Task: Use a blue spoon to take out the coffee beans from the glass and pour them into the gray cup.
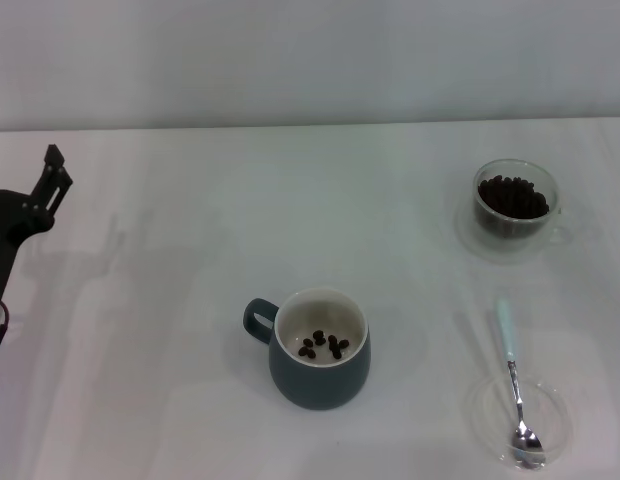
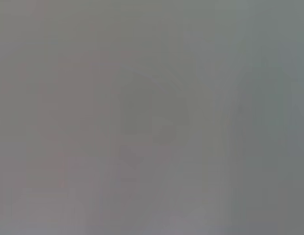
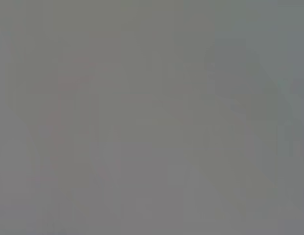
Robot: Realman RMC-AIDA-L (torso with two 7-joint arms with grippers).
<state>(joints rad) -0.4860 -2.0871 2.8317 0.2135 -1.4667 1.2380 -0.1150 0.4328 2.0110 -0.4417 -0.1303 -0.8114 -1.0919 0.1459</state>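
Note:
The gray cup (image 1: 320,372) stands at the front middle of the table, handle toward the left, with several coffee beans (image 1: 323,345) on its cream bottom. The glass (image 1: 516,200) sits at the back right, holding a heap of coffee beans (image 1: 512,196). The blue spoon (image 1: 511,372) lies at the front right, its metal bowl resting in a flat clear dish (image 1: 556,402) and its pale blue handle pointing away from me. My left gripper (image 1: 52,178) hangs at the far left edge, away from everything. My right gripper is out of view. Both wrist views show only blank grey.
The white table (image 1: 190,260) runs back to a pale wall. The glass stands on a faint round clear saucer (image 1: 470,235). The left arm's dark body fills the left edge of the head view.

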